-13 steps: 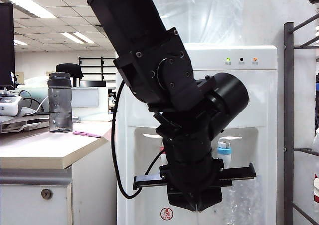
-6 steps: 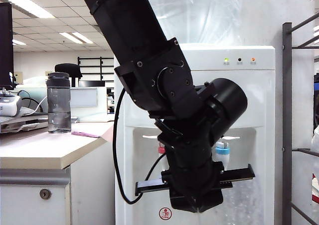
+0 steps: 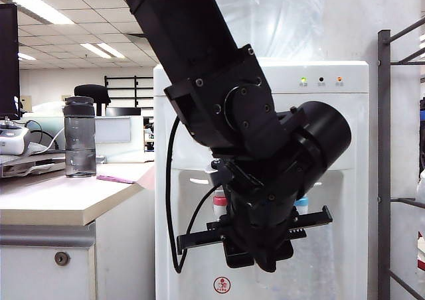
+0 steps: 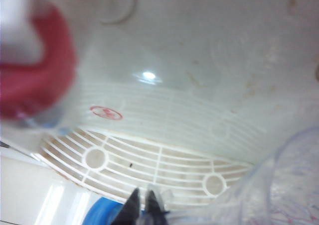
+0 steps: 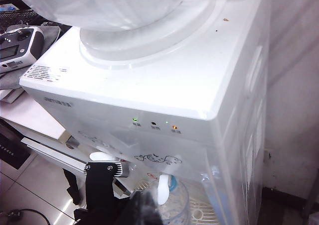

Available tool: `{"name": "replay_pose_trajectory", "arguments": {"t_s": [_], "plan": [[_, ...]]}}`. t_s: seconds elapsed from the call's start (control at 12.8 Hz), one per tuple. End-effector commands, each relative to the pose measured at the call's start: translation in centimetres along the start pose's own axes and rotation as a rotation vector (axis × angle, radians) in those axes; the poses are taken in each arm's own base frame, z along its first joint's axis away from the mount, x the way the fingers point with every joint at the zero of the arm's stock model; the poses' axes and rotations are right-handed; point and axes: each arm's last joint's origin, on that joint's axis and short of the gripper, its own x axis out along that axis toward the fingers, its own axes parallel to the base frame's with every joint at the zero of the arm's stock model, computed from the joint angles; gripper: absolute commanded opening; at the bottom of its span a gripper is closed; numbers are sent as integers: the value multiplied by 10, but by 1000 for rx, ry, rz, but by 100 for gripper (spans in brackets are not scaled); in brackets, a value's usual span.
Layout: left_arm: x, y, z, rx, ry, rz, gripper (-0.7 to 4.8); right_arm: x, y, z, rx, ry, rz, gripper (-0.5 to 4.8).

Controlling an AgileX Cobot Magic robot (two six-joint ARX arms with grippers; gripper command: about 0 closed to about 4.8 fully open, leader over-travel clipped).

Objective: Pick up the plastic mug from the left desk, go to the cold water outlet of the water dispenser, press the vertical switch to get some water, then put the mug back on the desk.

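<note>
- Black left gripper (image 3: 264, 263) hangs at the water dispenser's (image 3: 332, 127) tap recess.
- Clear plastic mug (image 4: 284, 185) looks light, thin-walled and slippery, and will be heavier once filled. The fingers (image 4: 134, 205) pinch narrowly on its edge above the dispenser's drip grille (image 4: 159, 160). The handle seems the surer hold.
- White dispenser top lies below the right gripper (image 5: 144, 210), a dark blur whose fingers I cannot read. The mug sits under the cold water outlet (image 5: 171, 182).

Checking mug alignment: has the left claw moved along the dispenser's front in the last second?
Yes. The left claw shifted up against the water dispenser, now hiding more of the blue-collared tap.
</note>
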Motion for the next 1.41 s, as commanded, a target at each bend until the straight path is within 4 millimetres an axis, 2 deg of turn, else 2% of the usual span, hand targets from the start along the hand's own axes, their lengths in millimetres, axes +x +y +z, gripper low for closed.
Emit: {"name": "replay_pose_trajectory", "arguments": {"t_s": [0.08, 0.23, 0.39, 0.47, 0.78, 1.02, 1.25, 1.41], "plan": [[-6, -5, 2, -41, -63, 14, -5, 0, 1, 3, 44, -15, 4, -6], [-7, -5, 1, -40, -62, 13, -6, 6, -3, 1, 58, 8, -4, -6], [-7, -5, 1, -38, -59, 12, -6, 21, -11, -1, 137, 69, -10, -6], [-7, -5, 1, -36, -59, 12, -6, 38, -20, -6, 211, 141, -2, -6], [-7, -5, 1, -36, -56, 9, -6, 78, -44, -21, 406, 297, -16, -6], [-7, -5, 1, -36, -45, 2, -6, 106, -56, -34, 477, 399, 138, -6], [-7, -5, 1, -35, -44, 1, -6, 123, -59, -44, 475, 454, 201, -6], [-7, -5, 1, -36, -43, 1, -6, 131, -53, -50, 391, 482, 272, -5]]}}
